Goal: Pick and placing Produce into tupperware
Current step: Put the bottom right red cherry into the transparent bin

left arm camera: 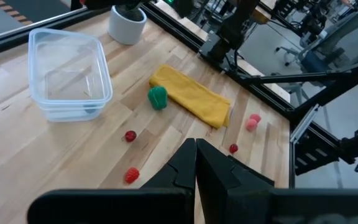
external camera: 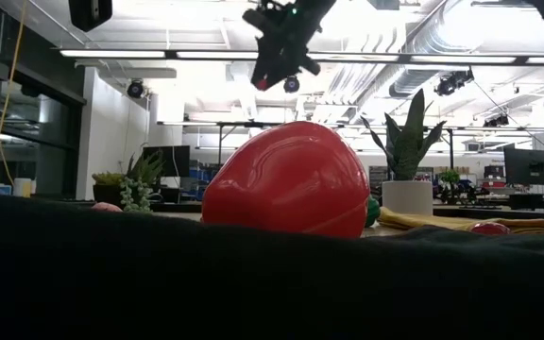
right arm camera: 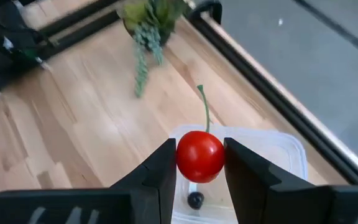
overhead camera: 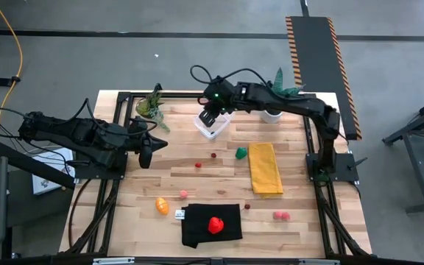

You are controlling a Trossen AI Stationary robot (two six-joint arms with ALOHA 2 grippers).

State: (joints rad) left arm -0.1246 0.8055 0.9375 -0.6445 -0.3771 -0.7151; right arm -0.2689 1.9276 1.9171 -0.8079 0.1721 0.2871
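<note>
**Cherry held over tub, drop pending**

Right gripper (right arm camera: pixel 200 163) is closed narrowly on a small red cherry (right arm camera: pixel 200 155), stem pointing up and away from the fingers. It hangs at the far middle of the table, directly above the clear tupperware (overhead camera: pixel 213 125). In the right wrist view the tub's opening lies straight below the cherry, and one dark berry (right arm camera: pixel 195 200) already sits inside. Judgement: the coming move is a plain release, or a short descent first; no sideways travel looks needed.

Tub long axis runs slightly slantwise to the table's far edge. Trailing plant (overhead camera: pixel 152 105) stands to its left, white pot (overhead camera: pixel 273 115) to its right, both clear of the drop line.

Left gripper (left arm camera: pixel 196 163) waits at the left side, fingers shut, empty.

Remaining produce lies nearer: green piece (overhead camera: pixel 241 152) beside the yellow cloth (overhead camera: pixel 265 168), orange piece (overhead camera: pixel 162 205), red strawberry (overhead camera: pixel 215 224) on the black cloth (overhead camera: pixel 197 230), scattered small berries. Right arm is nearer the tub.
</note>
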